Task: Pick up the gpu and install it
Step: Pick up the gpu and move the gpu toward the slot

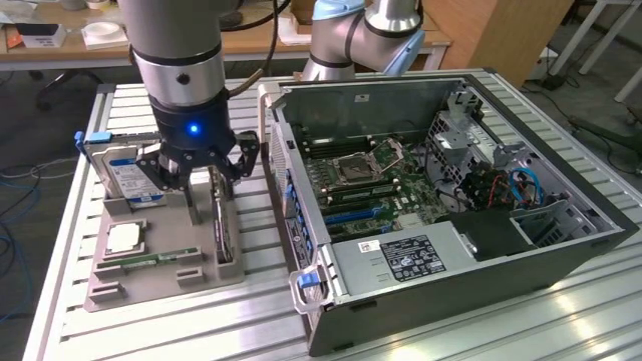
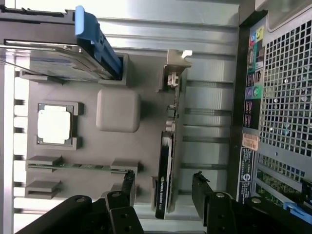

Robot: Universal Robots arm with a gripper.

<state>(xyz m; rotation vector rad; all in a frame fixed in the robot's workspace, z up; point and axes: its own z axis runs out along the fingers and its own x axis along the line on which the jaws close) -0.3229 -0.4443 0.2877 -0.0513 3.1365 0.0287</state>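
The gpu [image 2: 168, 161] stands on edge in a slot of the grey holder [image 2: 146, 141], a dark thin card with its silver end bracket [image 2: 175, 68] at one end. In the exterior view the gpu [image 1: 222, 226] sits at the holder's side nearest the computer case. My gripper [image 1: 201, 169] hangs just above it, open. In the wrist view the two black fingers [image 2: 127, 183] straddle the card, one on each side with gaps, and the gripper [image 2: 163, 187] holds nothing.
The open computer case [image 1: 452, 188] lies at the exterior view's right, its motherboard [image 1: 371, 180] exposed. The holder [image 1: 161, 282] also carries a hard drive [image 1: 125, 177] with blue label, a processor [image 1: 122, 238] and a memory stick [image 1: 150, 258]. A second arm [image 1: 361, 37] stands behind.
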